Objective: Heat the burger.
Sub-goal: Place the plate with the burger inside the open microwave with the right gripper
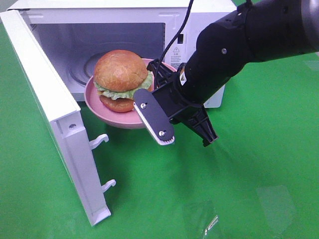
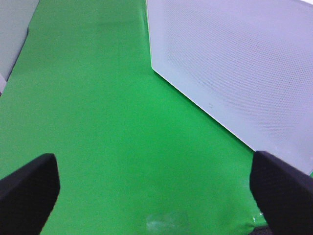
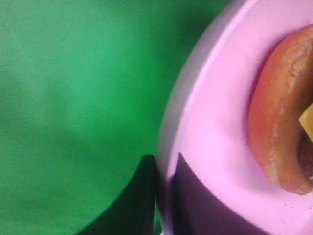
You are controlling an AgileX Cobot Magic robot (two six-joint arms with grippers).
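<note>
Green cover [image 1: 269, 149] over the whole surface, evenly lit, soft shadows. White microwave [image 1: 99, 5] far left, door [image 1: 47, 109] swung open toward near left. Clear tape patch [image 1: 212, 225] near right.

Green cloth table [image 1: 259, 149] had the white microwave [image 1: 209, 10] sitting on it w/ its door [image 1: 50, 109] swung open, plus a clear tape patch [image 1: 212, 224] towards the front.

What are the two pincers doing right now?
Left pincer: open, holding nothing.
Right pincer: closed on the rim of the pink plate, burger on it.
</note>
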